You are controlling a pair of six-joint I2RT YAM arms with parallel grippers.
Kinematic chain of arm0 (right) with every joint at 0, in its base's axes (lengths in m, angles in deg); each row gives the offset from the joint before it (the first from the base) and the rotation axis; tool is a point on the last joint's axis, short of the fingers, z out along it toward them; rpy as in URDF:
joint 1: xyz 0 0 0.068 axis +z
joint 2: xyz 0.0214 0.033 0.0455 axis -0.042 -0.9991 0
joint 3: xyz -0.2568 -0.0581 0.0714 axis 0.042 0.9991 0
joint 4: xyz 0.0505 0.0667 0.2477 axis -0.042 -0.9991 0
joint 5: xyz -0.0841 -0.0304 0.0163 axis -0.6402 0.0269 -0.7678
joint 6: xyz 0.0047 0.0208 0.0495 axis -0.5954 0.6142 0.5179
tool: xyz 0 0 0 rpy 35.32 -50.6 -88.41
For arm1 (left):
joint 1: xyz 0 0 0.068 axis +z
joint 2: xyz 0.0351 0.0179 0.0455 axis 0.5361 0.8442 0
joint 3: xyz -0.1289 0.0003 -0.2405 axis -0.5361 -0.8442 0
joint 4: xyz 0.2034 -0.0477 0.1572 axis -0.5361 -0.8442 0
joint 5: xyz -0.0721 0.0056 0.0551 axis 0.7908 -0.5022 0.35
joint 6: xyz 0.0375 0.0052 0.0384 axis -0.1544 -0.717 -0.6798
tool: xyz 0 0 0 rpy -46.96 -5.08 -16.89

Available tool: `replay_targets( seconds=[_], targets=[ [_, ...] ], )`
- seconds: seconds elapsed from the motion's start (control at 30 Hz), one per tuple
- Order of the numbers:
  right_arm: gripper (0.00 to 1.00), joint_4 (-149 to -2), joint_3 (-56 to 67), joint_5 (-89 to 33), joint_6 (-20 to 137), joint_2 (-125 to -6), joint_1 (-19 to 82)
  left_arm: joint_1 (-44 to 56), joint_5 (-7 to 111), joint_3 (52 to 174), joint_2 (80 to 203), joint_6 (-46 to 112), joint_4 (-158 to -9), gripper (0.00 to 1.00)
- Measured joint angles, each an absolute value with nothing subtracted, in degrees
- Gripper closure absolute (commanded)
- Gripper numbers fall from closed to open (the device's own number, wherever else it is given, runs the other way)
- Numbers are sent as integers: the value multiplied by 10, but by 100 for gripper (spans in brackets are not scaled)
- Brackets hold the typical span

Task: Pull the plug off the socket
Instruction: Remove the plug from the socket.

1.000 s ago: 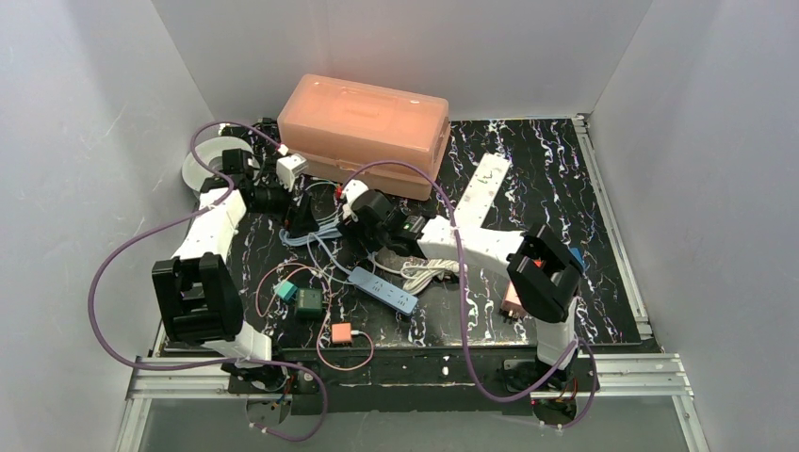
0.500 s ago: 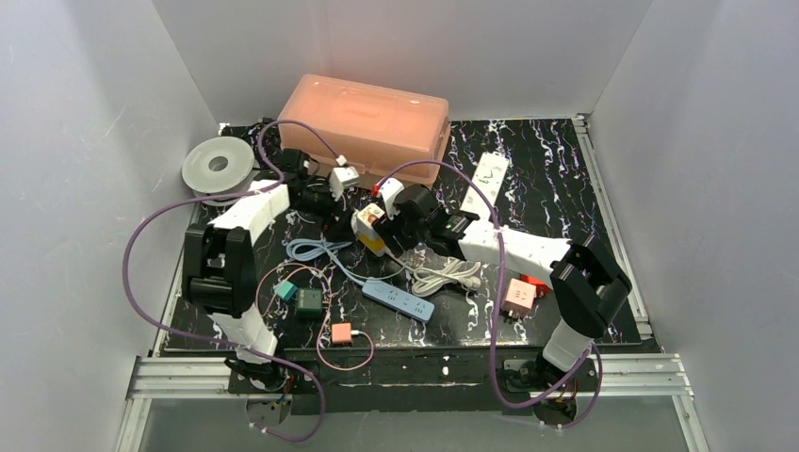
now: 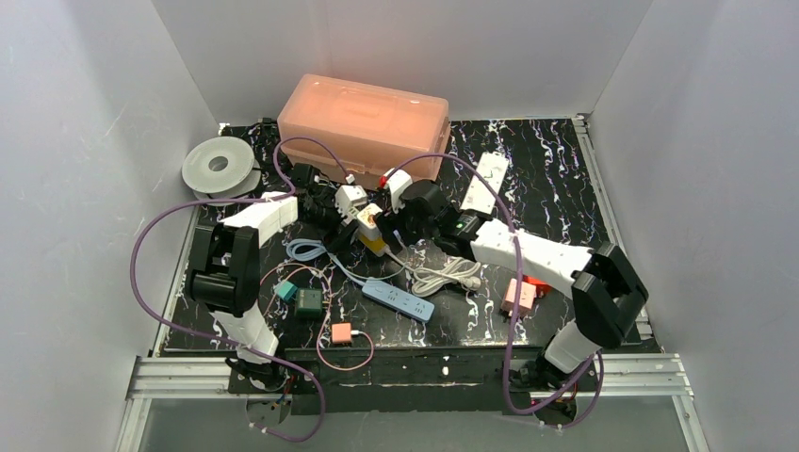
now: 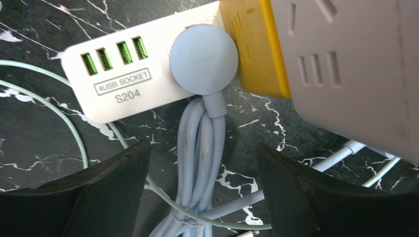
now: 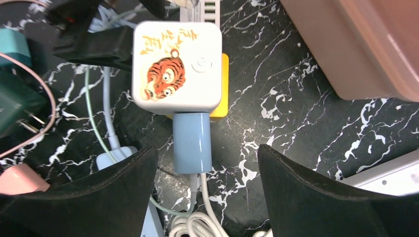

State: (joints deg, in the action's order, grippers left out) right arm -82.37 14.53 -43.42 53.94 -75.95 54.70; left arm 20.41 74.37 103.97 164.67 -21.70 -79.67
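Jaws of both grippers stand open, with nothing clamped between them. In the overhead view the two arms meet at the middle of the frame, just below the pink lidded box (image 3: 367, 122), with the left gripper (image 3: 334, 212) and the right gripper (image 3: 400, 221) on either side of the socket cube (image 3: 369, 226). The cube lies on the black marbled table (image 3: 556, 188). The right wrist view shows the socket cube (image 5: 176, 66) upper centre, white with a tiger picture on top and a yellow part under it. A pale blue plug (image 5: 192, 143) sticks out of its lower side, seated in the cube, and sits between the spread fingers (image 5: 113, 187) of the right gripper (image 5: 207, 153) without touching them. In the left wrist view a round pale blue plug (image 4: 203, 59) sits against a white USB block (image 4: 123, 84), beside the cube's yellow edge. Its cord (image 4: 200, 148) hangs down between the parted fingers of the left gripper (image 4: 202, 153). A blue power strip (image 3: 398, 299) lies lower centre in the overhead view.
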Motion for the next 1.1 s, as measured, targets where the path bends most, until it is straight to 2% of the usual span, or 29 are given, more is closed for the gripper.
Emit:
replay_targets(
  seconds=[0.3, 0.5, 0.57, 0.67, 0.7, 1.1],
  targets=[
    [15, -815, 188, -420, 580, -679, 545, 194, 720, 1043, 1654, -218, -776, 46],
    [14, -814, 243, -396, 617, -591, 508, 171, 709, 1044, 1666, -208, -753, 53],
    [13, -807, 262, -385, 631, -554, 486, 165, 705, 1044, 1668, -204, -743, 65],
    [12, -801, 283, -371, 647, -510, 461, 160, 699, 1043, 1674, -197, -718, 97],
    [12, -797, 290, -366, 652, -498, 456, 158, 696, 1042, 1675, -195, -707, 100],
    [11, -770, 342, -312, 704, -455, 375, 150, 670, 1010, 1650, -141, -647, 100]
  ],
)
